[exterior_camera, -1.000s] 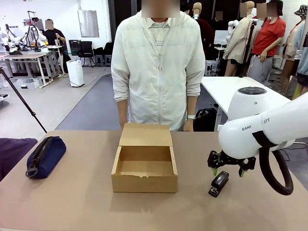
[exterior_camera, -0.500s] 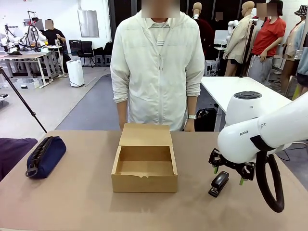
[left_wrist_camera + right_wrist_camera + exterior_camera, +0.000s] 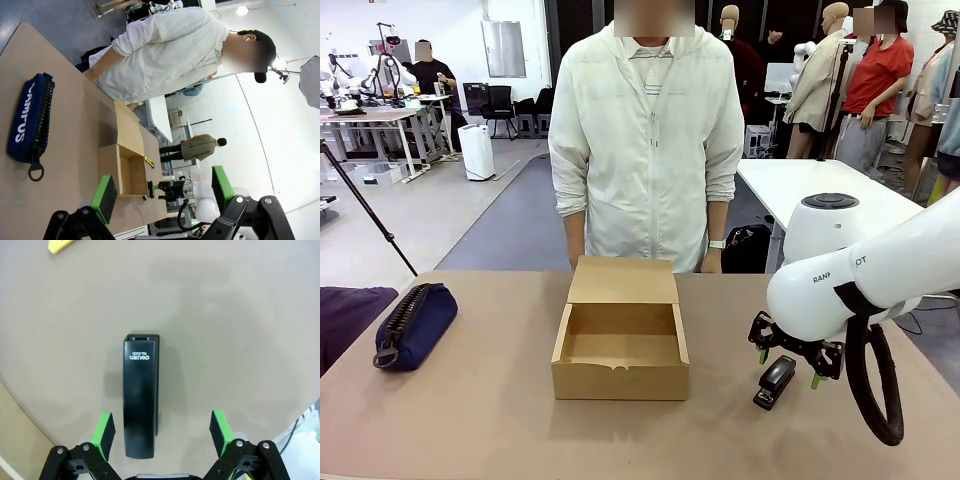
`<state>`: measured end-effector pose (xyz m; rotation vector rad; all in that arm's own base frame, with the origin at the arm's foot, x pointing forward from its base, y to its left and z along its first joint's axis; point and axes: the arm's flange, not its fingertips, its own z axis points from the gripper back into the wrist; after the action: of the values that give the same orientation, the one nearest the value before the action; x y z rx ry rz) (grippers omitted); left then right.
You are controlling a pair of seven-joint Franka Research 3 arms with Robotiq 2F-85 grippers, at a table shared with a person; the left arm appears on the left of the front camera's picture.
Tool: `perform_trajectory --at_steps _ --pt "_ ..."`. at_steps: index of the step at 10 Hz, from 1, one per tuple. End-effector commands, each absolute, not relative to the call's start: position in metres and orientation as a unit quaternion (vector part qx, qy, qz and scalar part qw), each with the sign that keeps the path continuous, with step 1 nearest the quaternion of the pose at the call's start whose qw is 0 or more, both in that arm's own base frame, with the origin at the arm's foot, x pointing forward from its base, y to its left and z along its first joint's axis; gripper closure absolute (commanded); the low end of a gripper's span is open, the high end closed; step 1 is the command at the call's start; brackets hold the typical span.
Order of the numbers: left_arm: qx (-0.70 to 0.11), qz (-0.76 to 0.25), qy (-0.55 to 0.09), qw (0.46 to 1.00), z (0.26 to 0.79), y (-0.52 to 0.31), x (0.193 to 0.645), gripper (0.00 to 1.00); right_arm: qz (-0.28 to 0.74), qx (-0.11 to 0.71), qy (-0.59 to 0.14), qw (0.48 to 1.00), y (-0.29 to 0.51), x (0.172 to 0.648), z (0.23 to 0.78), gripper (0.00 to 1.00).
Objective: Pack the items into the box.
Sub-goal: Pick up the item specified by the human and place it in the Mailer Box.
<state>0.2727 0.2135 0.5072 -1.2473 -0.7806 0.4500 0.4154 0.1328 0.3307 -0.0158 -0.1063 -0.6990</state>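
Black stapler [image 3: 775,382] lying flat on tan table [image 3: 480,420], right of cardboard box [image 3: 620,381]. Right gripper [image 3: 787,368] hovering just above stapler, jaws spread wide, gripping nothing. Navy pouch [image 3: 415,325] lying at table's left. Box lid standing open. Left gripper [image 3: 162,189] hanging above table, jaws spread, holding nothing. Person [image 3: 650,150] standing behind box.

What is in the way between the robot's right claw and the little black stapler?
Nothing that I can see. The right gripper hangs open just over the stapler, with only bare table around it. The stretch of table from the stapler to the open box looks bare too.
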Motion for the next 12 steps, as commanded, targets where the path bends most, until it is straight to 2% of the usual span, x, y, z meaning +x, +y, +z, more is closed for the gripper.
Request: perform_trajectory --at_steps 1,5,6,7,12 --pt "-0.568 0.196 -0.362 0.713 0.507 0.215 0.274 0.0 -0.36 -0.008 -0.02 0.933 0.139 0.423 0.32 0.0" --pt "-0.568 0.196 -0.362 0.713 0.507 0.215 0.274 0.0 -0.389 0.037 -0.012 0.92 0.137 0.437 0.307 0.0" --pt "-0.568 0.196 -0.362 0.713 0.507 0.215 0.274 0.0 -0.393 0.038 -0.008 0.919 0.137 0.436 0.307 0.4" --pt "-0.568 0.196 -0.362 0.713 0.507 0.215 0.274 0.0 -0.395 0.039 0.013 0.918 0.137 0.438 0.305 0.98" --pt "-0.568 0.196 -0.362 0.713 0.507 0.215 0.274 0.0 -0.399 0.032 0.01 0.916 0.137 0.437 0.307 1.0"
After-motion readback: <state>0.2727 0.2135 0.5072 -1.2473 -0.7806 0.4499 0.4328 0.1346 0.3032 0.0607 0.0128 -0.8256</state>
